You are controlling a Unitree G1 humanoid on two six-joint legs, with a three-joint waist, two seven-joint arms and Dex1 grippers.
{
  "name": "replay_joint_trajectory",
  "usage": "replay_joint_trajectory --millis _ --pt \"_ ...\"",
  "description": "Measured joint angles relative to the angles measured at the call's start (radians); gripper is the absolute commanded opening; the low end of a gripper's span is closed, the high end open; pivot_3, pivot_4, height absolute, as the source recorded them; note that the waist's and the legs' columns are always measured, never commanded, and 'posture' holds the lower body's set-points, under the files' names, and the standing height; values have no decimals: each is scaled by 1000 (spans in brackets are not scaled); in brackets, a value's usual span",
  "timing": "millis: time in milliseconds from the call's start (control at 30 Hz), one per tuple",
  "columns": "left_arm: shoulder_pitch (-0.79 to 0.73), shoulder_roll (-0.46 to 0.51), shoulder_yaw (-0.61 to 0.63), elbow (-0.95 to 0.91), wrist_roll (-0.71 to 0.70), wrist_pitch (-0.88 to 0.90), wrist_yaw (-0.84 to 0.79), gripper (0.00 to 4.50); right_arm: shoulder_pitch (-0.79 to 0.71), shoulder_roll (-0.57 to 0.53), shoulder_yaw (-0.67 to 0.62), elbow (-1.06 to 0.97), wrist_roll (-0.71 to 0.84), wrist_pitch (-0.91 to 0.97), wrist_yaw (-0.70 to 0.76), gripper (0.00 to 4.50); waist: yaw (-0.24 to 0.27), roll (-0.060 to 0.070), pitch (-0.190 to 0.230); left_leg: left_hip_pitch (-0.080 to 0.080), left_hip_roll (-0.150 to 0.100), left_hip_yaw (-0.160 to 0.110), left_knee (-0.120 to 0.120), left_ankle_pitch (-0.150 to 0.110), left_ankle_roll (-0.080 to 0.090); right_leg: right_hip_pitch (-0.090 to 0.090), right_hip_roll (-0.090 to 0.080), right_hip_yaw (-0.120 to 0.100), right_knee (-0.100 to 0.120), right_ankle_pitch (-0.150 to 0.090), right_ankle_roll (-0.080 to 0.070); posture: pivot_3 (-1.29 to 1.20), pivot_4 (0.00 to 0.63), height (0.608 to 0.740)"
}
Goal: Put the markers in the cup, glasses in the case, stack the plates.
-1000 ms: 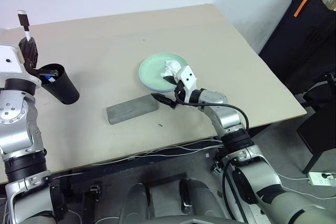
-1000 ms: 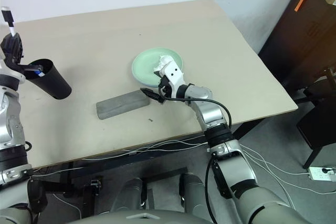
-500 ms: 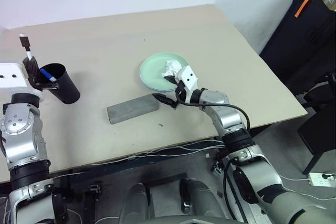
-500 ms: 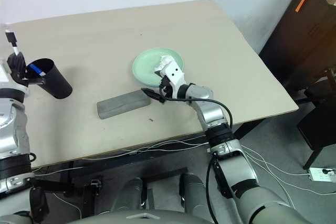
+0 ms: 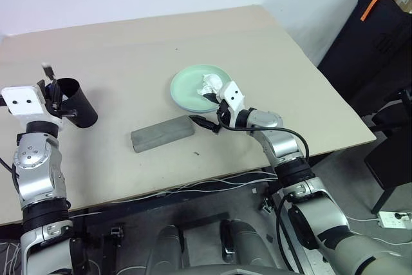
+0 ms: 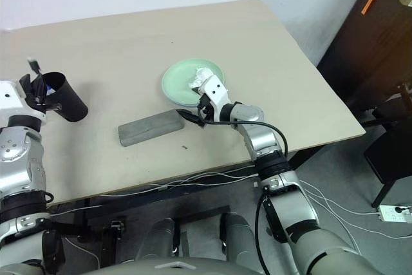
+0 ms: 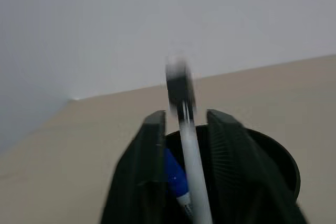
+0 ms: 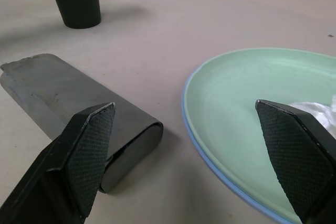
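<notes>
hovering left pincer apart – black-capped marker dropping into cup | right pincer wide apart

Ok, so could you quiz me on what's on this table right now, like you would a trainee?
1. True or false: the crumpled white tissue lies on the pale mint green round plate.
2. Which plate is underneath? A: the light blue plate. B: the mint green one.
3. Fill in: the blue-capped white marker sits inside the black tapered plastic ____.

Key: 1 true; 2 A; 3 cup.
</notes>
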Motion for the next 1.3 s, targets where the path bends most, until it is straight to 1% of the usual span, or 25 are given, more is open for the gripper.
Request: replay_joint_trajectory --millis 167,200,333,433,500,567,667,733,800,967,1133,1300 --pt "0 0 0 -4 0 0 10 4204 0 0 2 0 0 0 0 4500 1 0 0 0 0 0 0 0 0 0 0 0 0 0 0 0 150 733" --pt "0 0 0 -10 0 3 11 4490 0 0 2 0 0 0 0 4500 1 0 0 0 0 0 0 0 0 0 0 0 0 0 0 0 150 733" --pt "5 0 4 -92 -33 29 7 4490 -1 4 -3 0 13 5 3 4500 1 0 0 0 0 0 0 0 0 0 0 0 0 0 0 0 150 733" --pt "48 2 17 -248 -127 70 -44 4490 -20 8 -24 1 50 29 16 4500 -3 0 0 0 0 1 0 0 0 0 0 0 0 0 0 0 150 733" --pt "128 25 36 -384 -227 122 -114 4490 -50 3 -51 0 97 72 50 4500 -7 0 0 0 0 1 0 0 0 0 0 1 0 1 -1 0 150 733" --pt "242 69 61 -512 -322 185 -202 4490 -70 -19 -89 -4 153 118 98 4500 -6 0 0 0 1 1 -1 0 0 0 0 1 0 0 -1 0 150 733" --pt "343 78 93 -611 -426 248 -266 4490 -74 -44 -120 -15 210 159 150 4500 0 1 1 0 1 0 -1 0 0 0 0 0 0 -3 -3 0 150 733" --pt "421 79 104 -659 -467 277 -304 4490 -75 -49 -128 -26 236 174 176 4500 -1 2 2 0 0 1 0 0 0 0 -1 1 -1 -3 -3 0 150 733" --pt "473 80 104 -672 -476 293 -339 4490 -76 -58 -134 -31 252 182 192 4500 -3 2 2 0 0 1 1 0 0 0 -1 0 -1 -3 -4 0 150 733" --pt "511 60 111 -645 -489 293 -393 4490 -74 -79 -137 -62 302 237 233 4500 -2 3 2 0 0 0 0 0 0 -1 0 0 -3 -3 -5 0 150 733" --pt "512 28 84 -572 -453 264 -430 4490 -53 -90 -135 -104 327 267 250 4500 -2 3 2 -1 0 1 -1 0 0 -1 0 0 -4 -3 -4 0 150 733" --pt "492 -3 37 -538 -400 232 -439 4490 -45 -86 -128 -90 295 233 225 4500 -2 3 2 -2 0 1 -1 0 0 -1 0 0 -4 -3 -4 0 150 733"
